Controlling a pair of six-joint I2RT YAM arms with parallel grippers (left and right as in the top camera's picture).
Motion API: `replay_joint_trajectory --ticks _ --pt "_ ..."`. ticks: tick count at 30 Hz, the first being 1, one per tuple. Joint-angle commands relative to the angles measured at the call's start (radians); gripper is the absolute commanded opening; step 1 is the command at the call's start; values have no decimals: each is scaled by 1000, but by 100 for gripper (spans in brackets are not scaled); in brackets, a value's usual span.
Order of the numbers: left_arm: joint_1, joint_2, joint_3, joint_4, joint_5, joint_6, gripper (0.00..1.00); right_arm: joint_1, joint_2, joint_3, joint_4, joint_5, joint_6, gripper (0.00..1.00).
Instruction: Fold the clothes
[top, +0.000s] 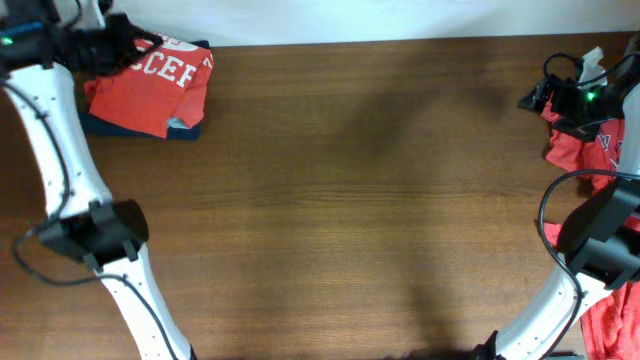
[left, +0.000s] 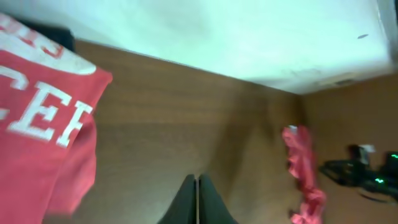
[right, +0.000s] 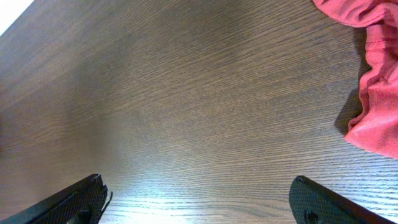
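Observation:
A folded orange-red T-shirt with white "SOCCER" lettering (top: 150, 85) lies at the far left corner on a dark blue folded item (top: 185, 130). It also fills the left of the left wrist view (left: 37, 124). My left gripper (top: 128, 48) hovers at the shirt's far edge, its fingers (left: 198, 190) shut and empty. Crumpled orange-red clothes (top: 585, 150) lie at the right edge, and show in the right wrist view (right: 376, 93). My right gripper (top: 535, 98) is just left of that heap, fingers (right: 199, 196) wide open over bare wood, empty.
More red cloth (top: 615, 320) lies at the near right corner beside the right arm's base. The brown wooden table (top: 350, 200) spans the view, with a white wall along its far edge (left: 249, 37). The crumpled heap shows far off in the left wrist view (left: 301, 174).

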Motion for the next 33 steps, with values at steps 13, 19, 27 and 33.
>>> replay_joint_trajectory --ticks 13,19,27,33 --pt "-61 -213 31 -139 -425 -3 99 -1 -12 5 -3 13 -2 99" --pt "-61 -213 31 -139 -425 -3 99 -1 -12 5 -3 13 -2 99" --pt "-61 -213 31 -139 -425 -3 99 -1 -12 5 -3 13 -2 99" --pt "-61 -213 31 -139 -425 -3 99 2 -8 5 -3 13 -2 99"
